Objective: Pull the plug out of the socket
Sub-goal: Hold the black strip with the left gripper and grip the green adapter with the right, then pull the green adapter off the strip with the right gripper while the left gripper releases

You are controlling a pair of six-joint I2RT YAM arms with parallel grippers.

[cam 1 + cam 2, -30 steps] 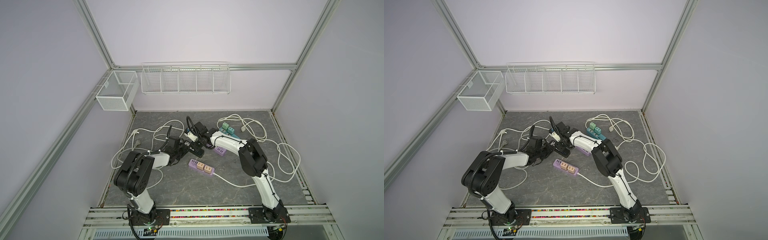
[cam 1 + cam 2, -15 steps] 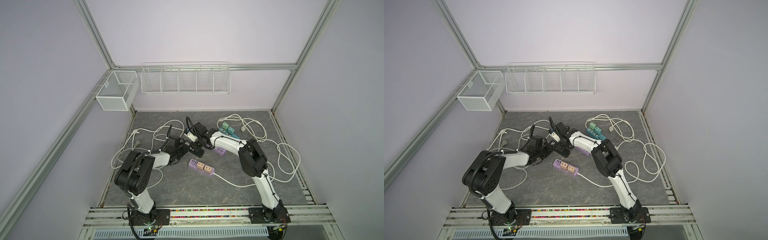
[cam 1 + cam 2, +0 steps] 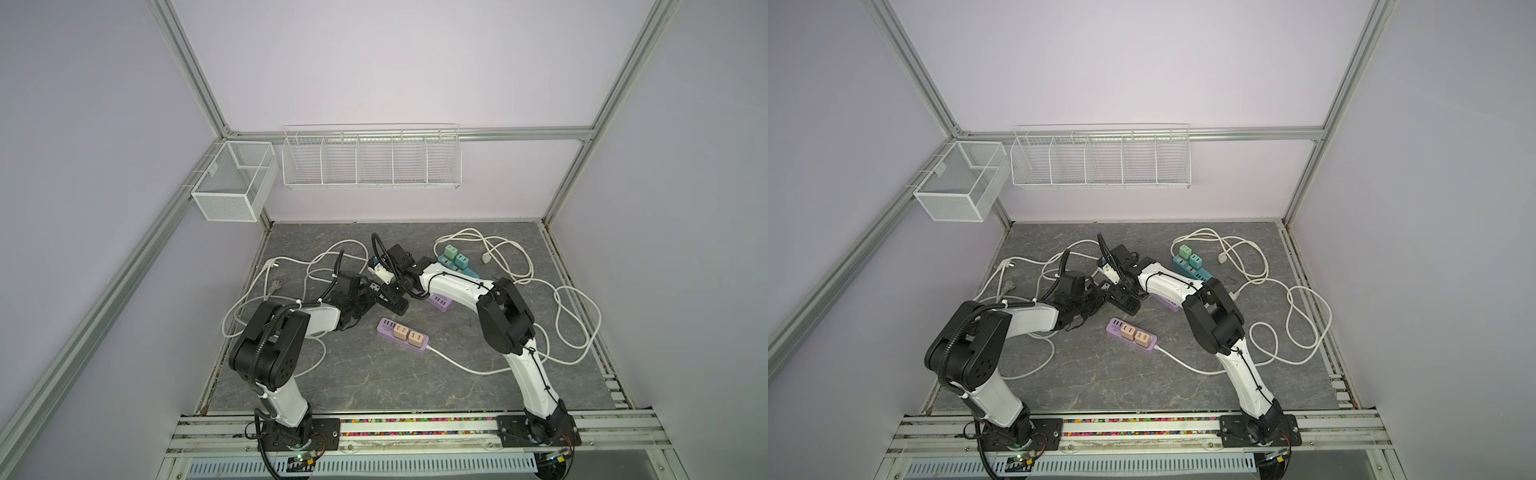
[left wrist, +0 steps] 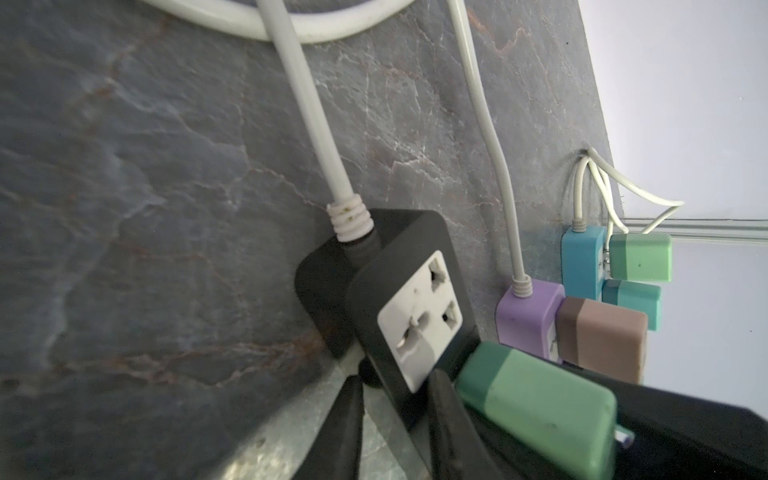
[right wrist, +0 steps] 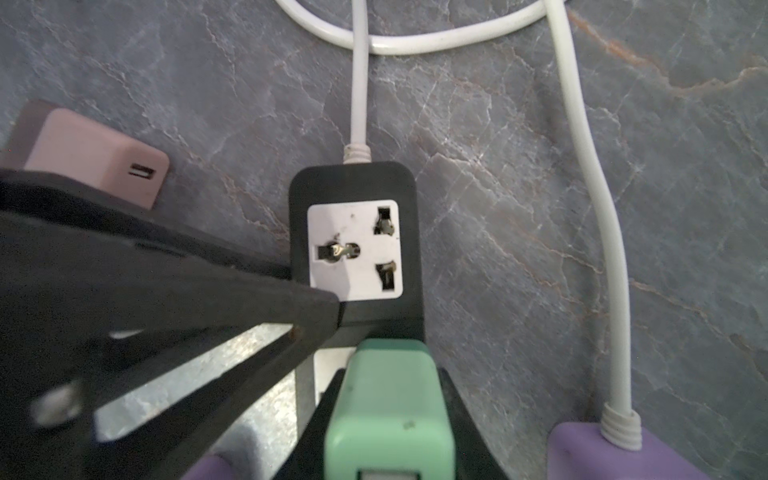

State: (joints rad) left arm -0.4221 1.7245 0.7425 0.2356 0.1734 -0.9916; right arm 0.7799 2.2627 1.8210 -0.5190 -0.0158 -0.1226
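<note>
Right gripper [image 5: 388, 378] is clamped on the green plug [image 5: 388, 415], seated against the black socket strip [image 4: 399, 249]. Left gripper [image 4: 395, 395] straddles the strip, jaws narrow; grip cannot be confirmed.

- Both top views were bright and evenly lit from above; the lavender walls [image 3: 374, 62] showed no glare.
- Shadows under the arms on the grey table [image 3: 374, 374] were faint and soft-edged.
- The wide lens splayed the frame posts [image 3: 189, 70] outward toward the corners.
- The left wrist view was dimmer, and the green plug [image 4: 536, 411] near the lens was soft.
- In the right wrist view the socket strip [image 5: 353, 183] was sharp and the foreground blurred, with a pale sheen on the tabletop.
</note>
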